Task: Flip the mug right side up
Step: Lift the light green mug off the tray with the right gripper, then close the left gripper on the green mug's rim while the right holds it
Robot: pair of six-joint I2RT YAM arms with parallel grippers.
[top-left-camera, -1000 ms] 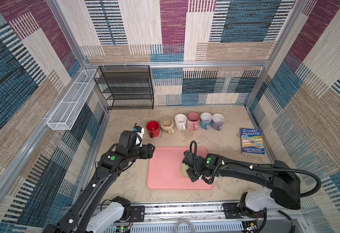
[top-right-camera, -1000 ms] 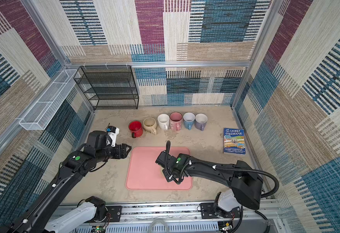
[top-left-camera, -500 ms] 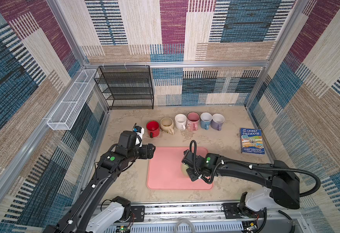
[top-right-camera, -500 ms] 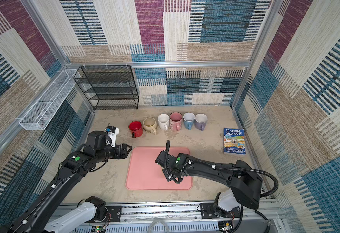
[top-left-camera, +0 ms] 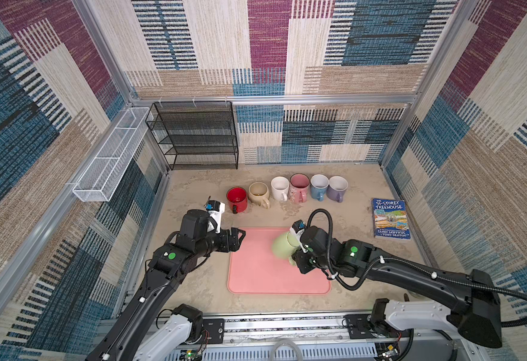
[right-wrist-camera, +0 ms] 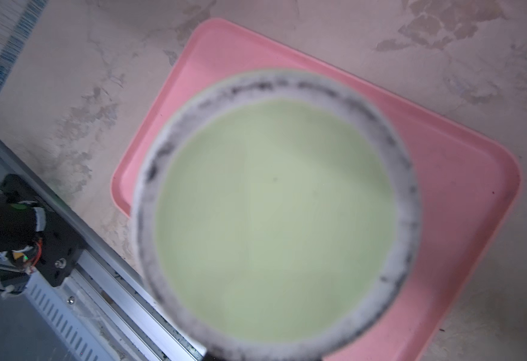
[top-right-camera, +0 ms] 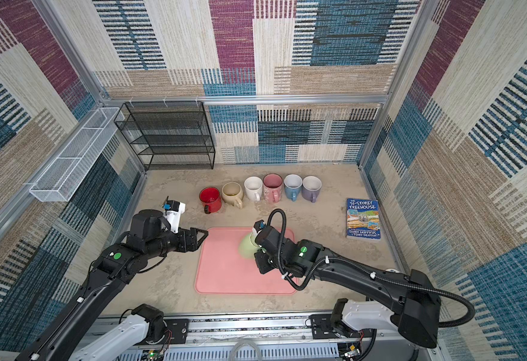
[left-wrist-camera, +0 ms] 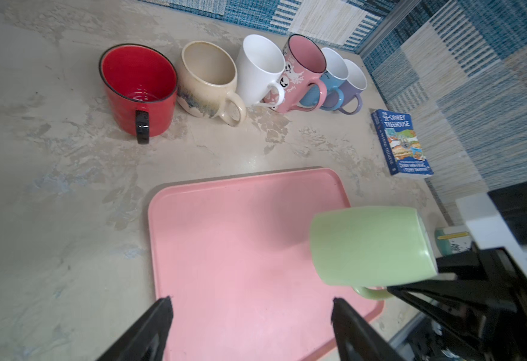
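smooth glazed green mug (left-wrist-camera: 369, 245); matt pink plastic tray (left-wrist-camera: 224, 250); rough mottled tabletop (left-wrist-camera: 53, 187); black metal mesh rack (top-left-camera: 193, 134)

mug row (top-left-camera: 298, 189), book (top-left-camera: 390, 218), black rack (top-left-camera: 196, 134), pink tray (top-left-camera: 256, 275)

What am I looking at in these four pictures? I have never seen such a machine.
These are two robot arms at a table, each ending in a two-finger gripper. Two pictures look down from above; the other two come from cameras on the arms' wrists. On the table lie a pink tray, a row of six mugs upright and a book. The right gripper is shut on a green mug, held on its side above the tray. The left gripper is open and empty, near the tray's edge.
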